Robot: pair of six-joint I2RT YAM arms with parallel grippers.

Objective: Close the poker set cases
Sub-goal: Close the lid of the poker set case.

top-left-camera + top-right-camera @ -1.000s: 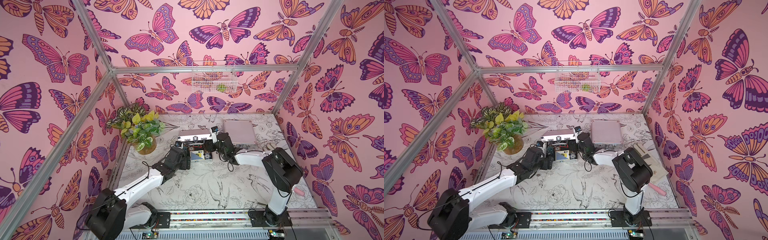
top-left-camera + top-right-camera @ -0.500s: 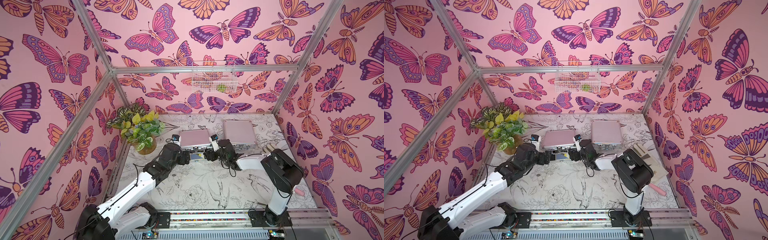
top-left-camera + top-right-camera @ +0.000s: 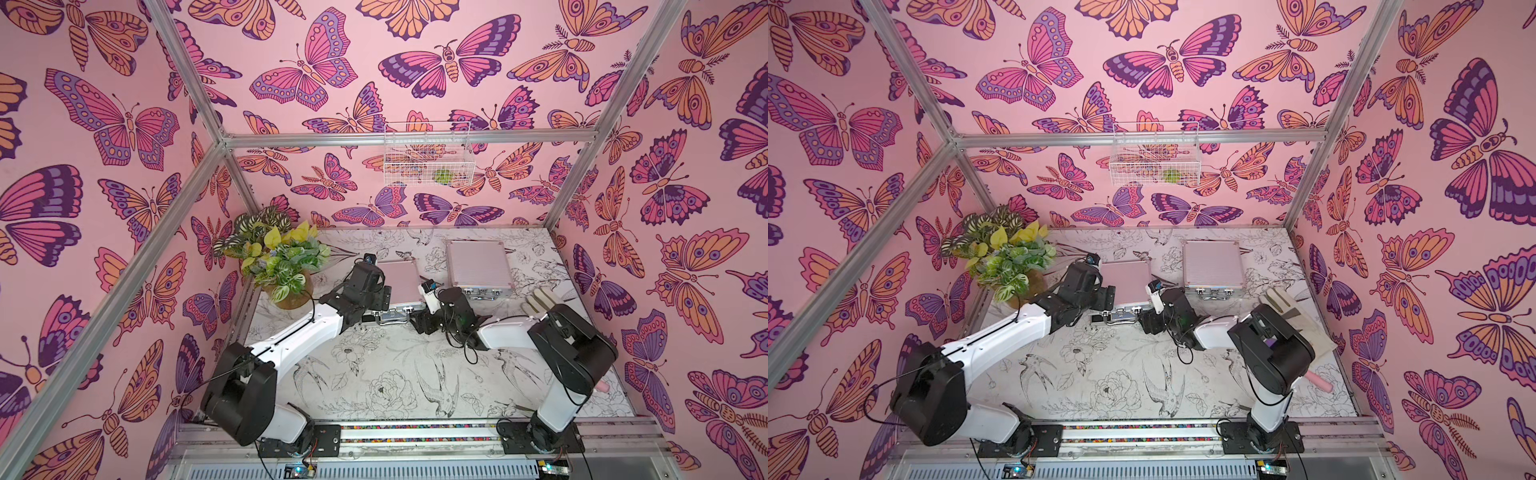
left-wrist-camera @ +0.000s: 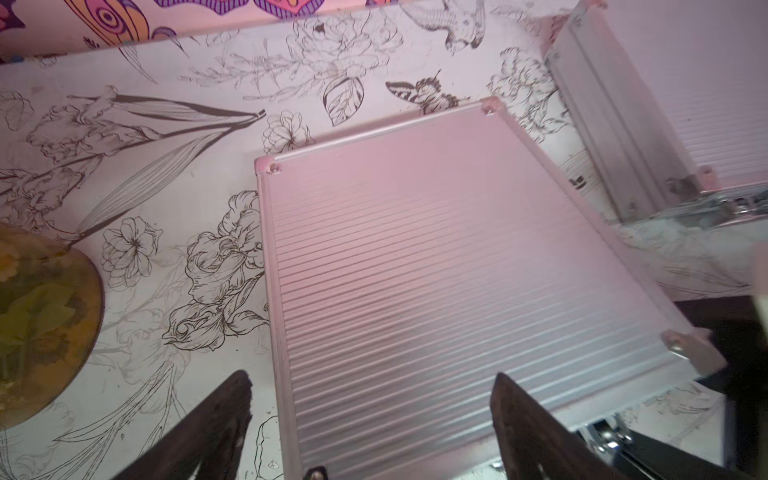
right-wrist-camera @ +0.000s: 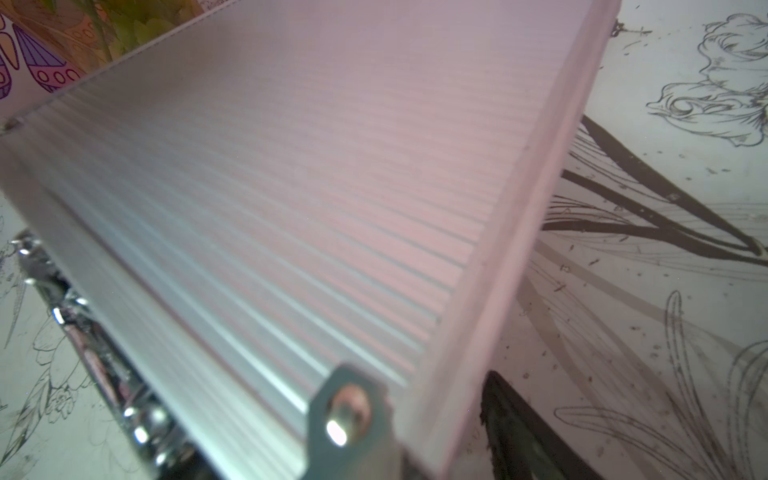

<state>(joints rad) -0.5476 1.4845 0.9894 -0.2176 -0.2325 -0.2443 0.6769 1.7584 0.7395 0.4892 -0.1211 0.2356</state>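
Both top views look steeply down from high up onto the whole table (image 3: pixel 395 361), while both wrist cameras closely face the same poker case (image 4: pixel 436 270).

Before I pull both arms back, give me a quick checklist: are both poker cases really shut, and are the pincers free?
1. Near case lid down: not yet, its front edge is still slightly raised in both top views.
2. Far case lid down: ok.
3. Near case latches fastened: cannot tell, too small and blurred.
4. Left pincer free: ok, open over the ribbed lid, holding nothing.
5. Right pincer free: cannot tell; it is open at the near case's front corner, with one finger close beside the side wall, contact unclear.
6. Potted plant clear of the near case: ok, it stands apart.
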